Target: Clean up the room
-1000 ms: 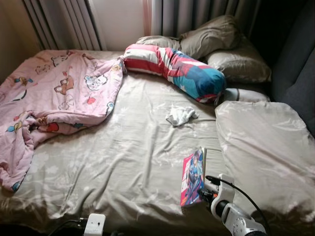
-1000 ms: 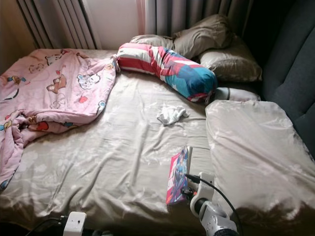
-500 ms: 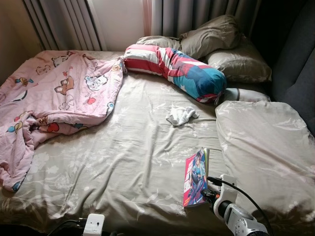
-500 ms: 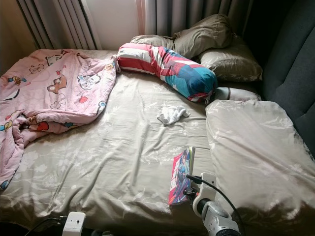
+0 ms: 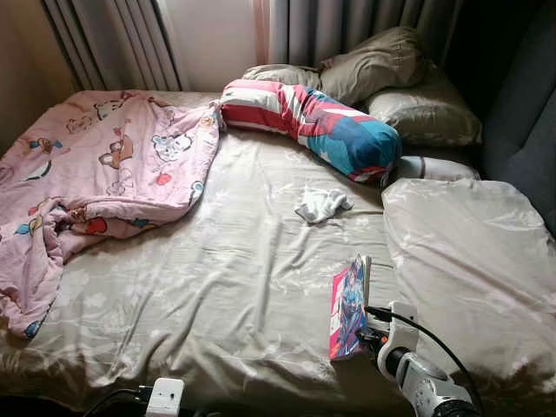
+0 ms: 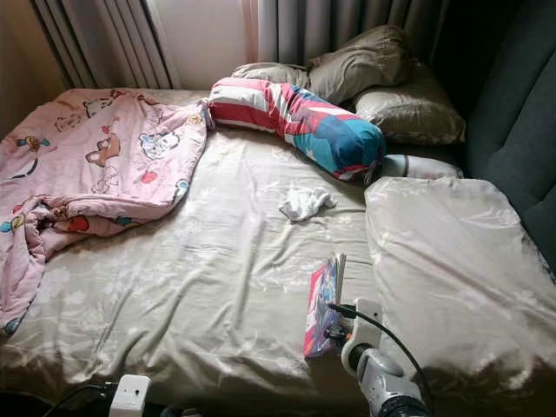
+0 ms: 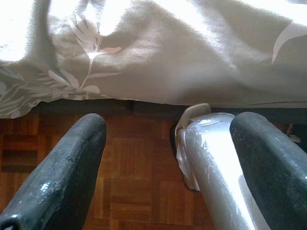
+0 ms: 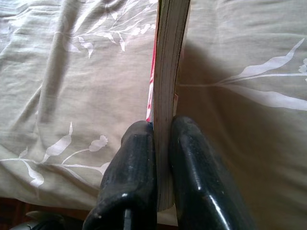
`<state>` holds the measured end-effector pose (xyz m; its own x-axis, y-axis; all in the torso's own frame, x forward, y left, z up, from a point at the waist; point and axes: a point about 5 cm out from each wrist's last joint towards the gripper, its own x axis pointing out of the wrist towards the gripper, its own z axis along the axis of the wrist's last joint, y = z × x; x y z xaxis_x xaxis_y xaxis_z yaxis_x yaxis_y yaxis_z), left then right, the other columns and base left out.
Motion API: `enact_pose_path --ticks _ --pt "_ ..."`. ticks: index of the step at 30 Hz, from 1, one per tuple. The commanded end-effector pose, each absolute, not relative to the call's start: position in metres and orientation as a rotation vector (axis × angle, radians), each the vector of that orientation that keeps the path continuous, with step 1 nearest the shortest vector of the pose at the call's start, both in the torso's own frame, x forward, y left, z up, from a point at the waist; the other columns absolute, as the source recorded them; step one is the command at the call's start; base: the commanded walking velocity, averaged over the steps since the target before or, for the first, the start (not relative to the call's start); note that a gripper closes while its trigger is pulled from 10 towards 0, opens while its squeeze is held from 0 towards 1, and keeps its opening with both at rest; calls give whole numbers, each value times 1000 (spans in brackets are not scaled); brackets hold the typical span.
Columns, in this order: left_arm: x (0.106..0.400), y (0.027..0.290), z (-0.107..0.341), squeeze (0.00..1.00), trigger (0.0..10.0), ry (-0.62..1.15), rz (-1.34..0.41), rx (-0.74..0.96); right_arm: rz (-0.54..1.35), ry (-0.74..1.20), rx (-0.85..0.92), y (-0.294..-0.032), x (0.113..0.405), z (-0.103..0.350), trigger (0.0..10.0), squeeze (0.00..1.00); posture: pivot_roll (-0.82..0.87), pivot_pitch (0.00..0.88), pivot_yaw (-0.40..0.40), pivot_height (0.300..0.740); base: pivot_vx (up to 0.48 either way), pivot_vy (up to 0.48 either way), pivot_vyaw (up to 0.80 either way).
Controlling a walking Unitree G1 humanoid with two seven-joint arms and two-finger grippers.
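Clamped between the two black fingers of the right gripper [image 8: 162,158] is a thin book [image 5: 349,306] with a pink, illustrated cover, held on edge so that its page block stands upright above the beige leaf-print bedsheet [image 5: 226,287]. Ahead of that gripper, further up the bed, lies a small crumpled white cloth [image 5: 321,205], well apart from the book. Beyond the cloth rests a long bolster [image 5: 313,126] striped in red, white and blue, with beige pillows [image 5: 408,95] behind it. Just beside the gripper on its right is a large beige cushion [image 5: 469,261]. Far off to its left a pink cartoon-print blanket [image 5: 95,182] lies bunched. Down at the bed's edge, the left gripper [image 7: 168,163] hangs over parquet floor [image 7: 139,167] with its fingers spread apart; a silver shape between them is possibly the robot's own leg.
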<state>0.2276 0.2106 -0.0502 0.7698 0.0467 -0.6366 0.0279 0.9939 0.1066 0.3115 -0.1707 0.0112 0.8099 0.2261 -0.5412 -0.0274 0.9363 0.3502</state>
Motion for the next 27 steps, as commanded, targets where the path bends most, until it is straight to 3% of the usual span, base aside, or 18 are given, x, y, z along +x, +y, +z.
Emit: enact_pose_path --ticks 1,9,10,11,13,15,17,18,19,21,27 --pt "217 215 -57 0 10000 750 11 126 134 592 319 -171 315 15 10000 0 -1 162 48 648 0 0 0" --pt "217 214 -57 0 10000 751 11 127 132 598 314 -172 314 13 10000 0 1 164 48 648 0 0 0" --pt "217 214 -57 0 10000 751 11 127 132 598 311 -172 314 14 10000 157 1 164 48 648 0 0 0" --pt "217 214 -57 0 10000 751 11 127 131 598 310 -172 314 14 10000 251 1 164 48 648 0 0 0" --pt "217 214 -57 0 10000 752 12 127 131 598 309 -172 314 14 10000 306 1 164 48 648 0 0 0" --pt "217 215 -57 0 10000 752 12 127 128 597 305 -172 315 14 10000 647 3 165 49 648 0 0 0" --pt "217 215 -57 0 10000 752 13 127 125 596 300 -173 315 14 10000 694 3 165 49 648 0 0 0" --pt "217 215 -57 0 10000 752 14 127 122 595 294 -173 315 15 10000 863 3 165 49 648 0 0 0" --pt "217 215 -57 0 10000 752 14 127 121 594 290 -173 315 15 10000 863 3 165 49 648 0 0 0" --pt "217 215 -57 0 10000 752 15 126 100 587 279 -175 316 16 10000 1000 4 165 48 648 0 0 0" --pt "217 215 -57 0 10000 753 15 125 -23 505 186 -193 325 28 10000 1000 4 165 49 648 0 0 0"
